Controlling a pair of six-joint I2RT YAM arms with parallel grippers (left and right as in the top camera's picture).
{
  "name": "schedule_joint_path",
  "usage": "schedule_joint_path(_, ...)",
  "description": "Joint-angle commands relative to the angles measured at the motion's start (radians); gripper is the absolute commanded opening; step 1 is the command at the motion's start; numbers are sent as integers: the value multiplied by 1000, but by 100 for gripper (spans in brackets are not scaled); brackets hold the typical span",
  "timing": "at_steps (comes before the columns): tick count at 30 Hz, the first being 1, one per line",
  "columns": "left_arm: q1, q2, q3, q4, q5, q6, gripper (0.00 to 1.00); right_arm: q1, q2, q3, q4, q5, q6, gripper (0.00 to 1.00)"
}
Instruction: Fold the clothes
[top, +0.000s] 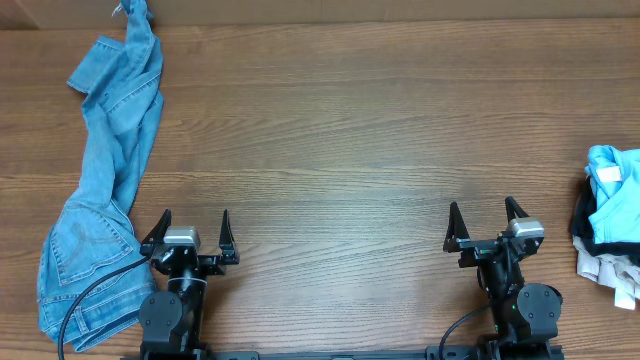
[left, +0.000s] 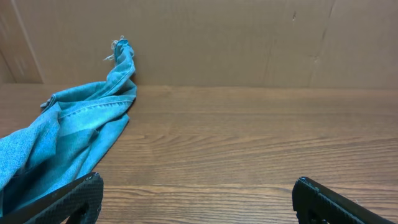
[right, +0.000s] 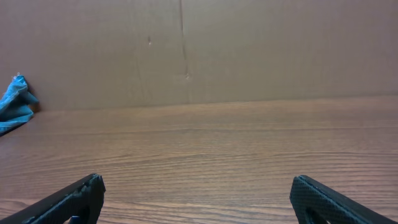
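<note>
The wooden table (top: 340, 130) is bare across its middle, which is judged to leave a working area for the fold. The jeans (top: 110, 170) are laid crumpled in a long strip along the left edge, from the far corner down to the near left corner. Nothing has yet been spread or folded. A small pile of other garments (top: 612, 215) is set at the right edge, well apart from the jeans. Whether it is finished work or waiting cannot be told.

The left gripper (top: 194, 225) and the right gripper (top: 482, 215) are parked at the near edge, well above the wood and pointed toward the far side, in what is judged a ready pose. Both sets of jaws are spread wide, and nothing is held.
</note>
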Motion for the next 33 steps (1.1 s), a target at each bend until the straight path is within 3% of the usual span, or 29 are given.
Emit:
schedule_joint_path(1,12,-9,-3,2,11,19,100,3,-10,-10,7,9,1,100)
schedule_joint_path(10,12,-9,-3,2,12,19,100,3,-10,-10,11,-3,13,100)
schedule_joint_path(15,12,-8,21,-26,16,-24,100,3,-10,26,-34,-49,106,100)
schedule_joint_path(20,12,20,302,-402,-58,-61,100,3,56,253,-245,-82,106,100)
schedule_joint_path(27,12,482,866,-870,-105,-72,100,3,445,605,-560,-122,109,100)
schedule_joint_path(29,12,597,1007,-1021,-79,-71,100,3,530,671,-604,-135,109,100)
schedule_joint_path(33,12,732,1230,-1265,-43,-84,100,3,664,735,-553,-360,109,100)
